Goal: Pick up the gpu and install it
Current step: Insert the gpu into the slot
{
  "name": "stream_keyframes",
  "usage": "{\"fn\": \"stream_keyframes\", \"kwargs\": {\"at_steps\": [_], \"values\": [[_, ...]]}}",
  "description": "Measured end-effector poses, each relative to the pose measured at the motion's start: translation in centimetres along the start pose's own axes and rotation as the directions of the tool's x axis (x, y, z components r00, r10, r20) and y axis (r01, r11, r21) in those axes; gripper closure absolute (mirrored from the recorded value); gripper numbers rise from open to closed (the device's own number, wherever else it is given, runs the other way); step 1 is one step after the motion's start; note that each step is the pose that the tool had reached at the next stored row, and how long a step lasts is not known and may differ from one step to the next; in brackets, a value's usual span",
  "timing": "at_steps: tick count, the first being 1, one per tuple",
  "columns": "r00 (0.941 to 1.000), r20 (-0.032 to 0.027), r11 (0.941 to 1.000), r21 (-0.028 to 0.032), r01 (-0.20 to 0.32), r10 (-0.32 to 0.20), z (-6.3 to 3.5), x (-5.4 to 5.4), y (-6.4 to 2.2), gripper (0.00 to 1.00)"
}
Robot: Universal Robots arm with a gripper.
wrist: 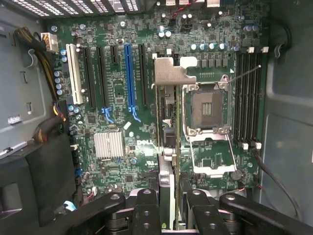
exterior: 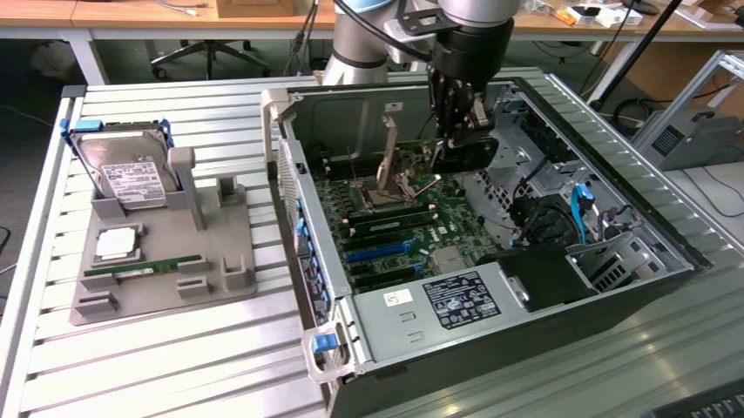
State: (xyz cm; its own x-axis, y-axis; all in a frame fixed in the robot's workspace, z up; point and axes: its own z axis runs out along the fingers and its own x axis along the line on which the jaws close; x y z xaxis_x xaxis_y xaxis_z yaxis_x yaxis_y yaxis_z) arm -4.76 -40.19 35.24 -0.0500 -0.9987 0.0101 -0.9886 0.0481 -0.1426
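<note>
Dark and thin, the flat gpu card with its silvery metal end bracket [wrist: 167, 161] hangs inside the open black computer case [exterior: 651, 218], clenched on edge between the fingers of the black claw [wrist: 168, 205]. Its long side runs parallel to the black and blue expansion slots [wrist: 129, 73] of the green motherboard [wrist: 112, 166], presumably so its lower edge can meet a slot squarely (it sits beside them, nearer the open processor socket [wrist: 206, 108]). The grey moulded holder [exterior: 221, 252] on the slatted tabletop [exterior: 174, 366] keeps the silver hard drive [exterior: 128, 174].
</note>
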Motion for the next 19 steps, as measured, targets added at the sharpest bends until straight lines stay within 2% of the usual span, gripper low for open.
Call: {"fn": "stream_keyframes", "kwargs": {"at_steps": [19], "values": [[1.0000,-0.0003,1.0000,0.0004,0.000,0.000,0.49,0.5,1.41,0.73]]}}
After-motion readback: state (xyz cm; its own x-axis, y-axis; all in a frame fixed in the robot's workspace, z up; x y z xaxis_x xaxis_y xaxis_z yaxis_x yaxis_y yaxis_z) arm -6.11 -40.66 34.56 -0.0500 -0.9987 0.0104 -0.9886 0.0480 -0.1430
